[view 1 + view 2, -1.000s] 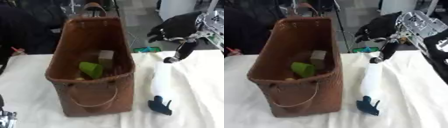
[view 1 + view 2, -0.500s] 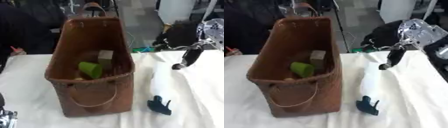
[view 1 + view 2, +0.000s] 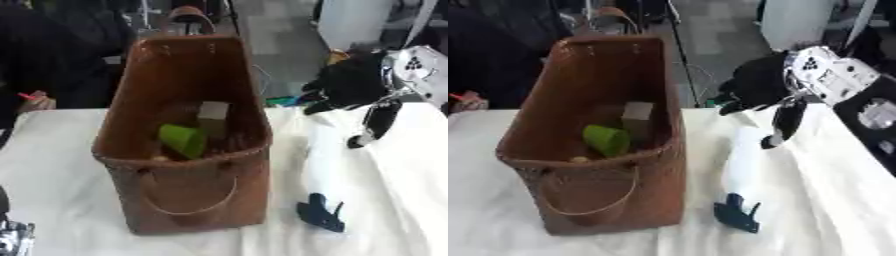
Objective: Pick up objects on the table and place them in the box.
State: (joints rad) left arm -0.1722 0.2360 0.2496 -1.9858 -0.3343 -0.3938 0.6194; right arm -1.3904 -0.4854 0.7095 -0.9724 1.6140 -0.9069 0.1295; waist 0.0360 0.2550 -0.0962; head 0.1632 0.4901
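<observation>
Right hand (image 3: 785,122) hangs above the table's right side, fingers pointing left, relaxed, holding nothing. Below it lies a white spray bottle (image 3: 741,172) with dark trigger head (image 3: 737,213), beside the brown woven basket (image 3: 188,197).

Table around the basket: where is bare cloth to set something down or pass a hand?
Bare cloth lies left of the brown basket and at the near right beyond the dark blue object. It is crowded between the basket's right wall and the right hand, where that object lies. The basket's floor already holds a green cup.
</observation>
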